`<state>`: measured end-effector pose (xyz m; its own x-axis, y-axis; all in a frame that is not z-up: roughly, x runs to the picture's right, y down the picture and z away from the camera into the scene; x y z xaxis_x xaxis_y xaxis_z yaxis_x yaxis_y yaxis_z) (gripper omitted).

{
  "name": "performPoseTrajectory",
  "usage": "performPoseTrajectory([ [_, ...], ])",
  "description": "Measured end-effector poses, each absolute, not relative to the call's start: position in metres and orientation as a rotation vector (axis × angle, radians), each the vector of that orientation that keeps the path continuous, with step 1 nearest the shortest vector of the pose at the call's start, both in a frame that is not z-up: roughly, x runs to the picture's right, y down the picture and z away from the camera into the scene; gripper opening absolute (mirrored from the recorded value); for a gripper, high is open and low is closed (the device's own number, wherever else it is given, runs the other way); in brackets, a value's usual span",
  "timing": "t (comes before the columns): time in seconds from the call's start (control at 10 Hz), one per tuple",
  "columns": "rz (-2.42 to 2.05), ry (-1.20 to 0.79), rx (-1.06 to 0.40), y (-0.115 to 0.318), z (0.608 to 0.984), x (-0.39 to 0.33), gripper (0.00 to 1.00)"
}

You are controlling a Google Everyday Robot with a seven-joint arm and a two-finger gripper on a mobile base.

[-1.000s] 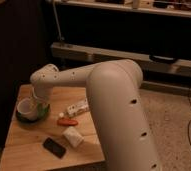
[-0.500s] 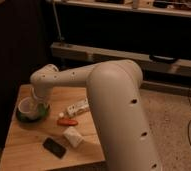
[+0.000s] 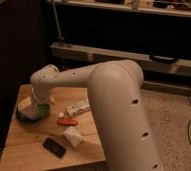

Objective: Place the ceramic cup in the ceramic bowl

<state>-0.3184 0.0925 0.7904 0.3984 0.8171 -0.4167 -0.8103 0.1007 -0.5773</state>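
Observation:
The green ceramic bowl [image 3: 33, 115] sits at the left side of the wooden table [image 3: 89, 150]. The cream ceramic cup [image 3: 25, 104] is over the bowl's left part; whether it rests inside or hangs just above it is unclear. My gripper [image 3: 37, 100] reaches down at the end of the big white arm, right beside the cup and above the bowl. The arm's wrist leaves most of the gripper in view.
A white rectangular package [image 3: 78, 106] lies mid-table. In front of it lies a red-orange object [image 3: 67, 121], then a white block [image 3: 72, 136] and a flat black object [image 3: 54, 147]. The table's left edge is close to the bowl. A dark shelf unit stands behind the table.

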Motion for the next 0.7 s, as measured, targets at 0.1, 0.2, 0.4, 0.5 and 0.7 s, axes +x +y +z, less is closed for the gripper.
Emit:
performPoseTrajectory([
  [0.1, 1.2, -0.009, -0.845, 0.093, 0.789, -0.317, 0.94],
  [0.2, 1.196, -0.008, -0.845, 0.095, 0.787, -0.314, 0.94],
  [0.4, 1.194, -0.007, -0.843, 0.096, 0.784, -0.307, 0.94],
  [0.5, 1.188, -0.007, -0.844, 0.097, 0.782, -0.308, 0.94],
  [0.7, 1.19, -0.01, -0.841, 0.097, 0.78, -0.302, 0.94],
])
